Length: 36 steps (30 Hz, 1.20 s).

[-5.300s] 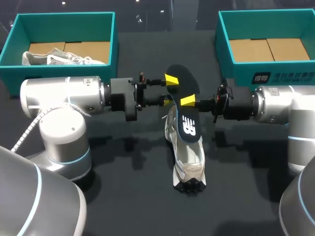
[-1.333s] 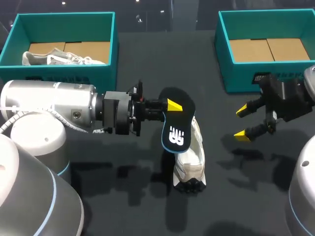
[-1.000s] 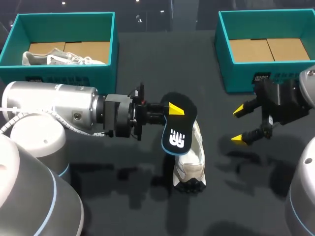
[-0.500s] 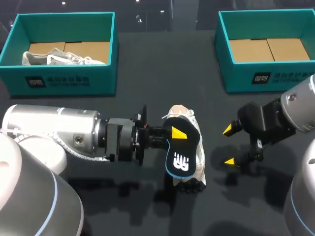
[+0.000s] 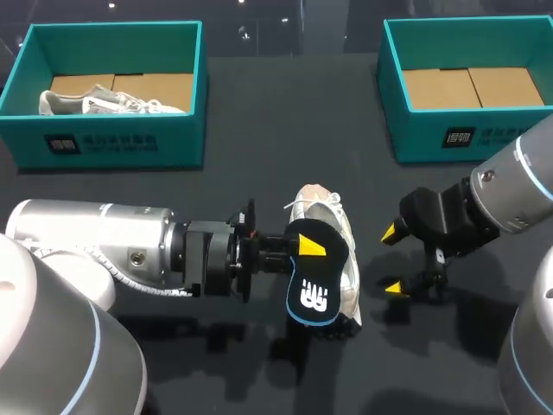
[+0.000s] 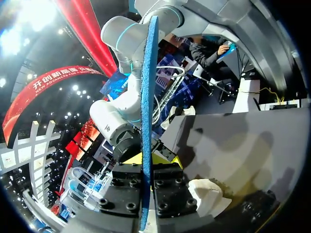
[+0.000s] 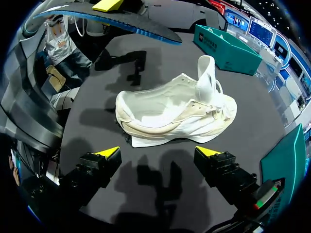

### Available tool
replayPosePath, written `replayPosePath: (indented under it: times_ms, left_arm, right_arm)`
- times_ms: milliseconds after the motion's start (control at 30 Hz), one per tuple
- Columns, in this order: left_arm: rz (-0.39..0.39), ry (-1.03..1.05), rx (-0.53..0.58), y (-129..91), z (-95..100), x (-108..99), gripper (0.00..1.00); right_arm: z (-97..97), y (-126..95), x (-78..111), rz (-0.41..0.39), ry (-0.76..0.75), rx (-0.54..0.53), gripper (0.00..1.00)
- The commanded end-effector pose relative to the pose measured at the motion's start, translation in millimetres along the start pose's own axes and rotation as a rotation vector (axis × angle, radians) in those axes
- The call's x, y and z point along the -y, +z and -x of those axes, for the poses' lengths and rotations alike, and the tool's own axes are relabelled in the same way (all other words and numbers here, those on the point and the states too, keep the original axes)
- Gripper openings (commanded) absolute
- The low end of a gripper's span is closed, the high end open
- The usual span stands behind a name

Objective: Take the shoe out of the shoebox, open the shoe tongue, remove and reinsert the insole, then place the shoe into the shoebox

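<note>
Dark table [image 5: 259,112] | insole [image 5: 311,278] overlaps shoe [image 5: 325,213] | spare shoe [image 5: 95,103] in left shoebox [image 5: 112,143]

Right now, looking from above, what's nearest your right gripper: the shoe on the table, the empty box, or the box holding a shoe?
1. Shoe on the table, mid-table beside the right gripper.
2. Empty box, far right corner.
3. Box holding a shoe, far left corner.

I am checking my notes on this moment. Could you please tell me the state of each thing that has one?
Insole: out of the shoe, gripped over it.
Shoe: on the table, tongue raised.
Left fingers: shut on the insole.
Right fingers: open, beside the shoe.
Left box: open, another shoe inside.
Right box: open.
</note>
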<state>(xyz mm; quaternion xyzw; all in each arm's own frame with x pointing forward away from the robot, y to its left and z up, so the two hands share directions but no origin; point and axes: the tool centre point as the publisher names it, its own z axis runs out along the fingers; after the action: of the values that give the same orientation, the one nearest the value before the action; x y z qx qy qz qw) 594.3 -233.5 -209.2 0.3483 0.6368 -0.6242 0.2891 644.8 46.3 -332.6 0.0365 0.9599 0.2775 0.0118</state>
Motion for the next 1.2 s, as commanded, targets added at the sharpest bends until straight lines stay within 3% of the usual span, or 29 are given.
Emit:
replayPosePath:
  times_ms: [33, 800, 1200]
  left_arm:
    - [-0.007, -0.002, -0.005, 7, -7.0, -2, 0.0]
    - [-0.019, -0.015, -0.015, 6, -24.8, -4, 0.0]
    - [-0.019, -0.012, -0.001, 11, -24.8, -5, 0.0]
  right_arm:
    - [-0.1, 19, -10.4, -0.035, 0.005, 0.002, 1.0]
    - [0.4, 39, -13.3, -0.069, 0.015, -0.005, 1.0]
    - [-2.3, 41, -10.9, -0.069, 0.054, 0.001, 1.0]
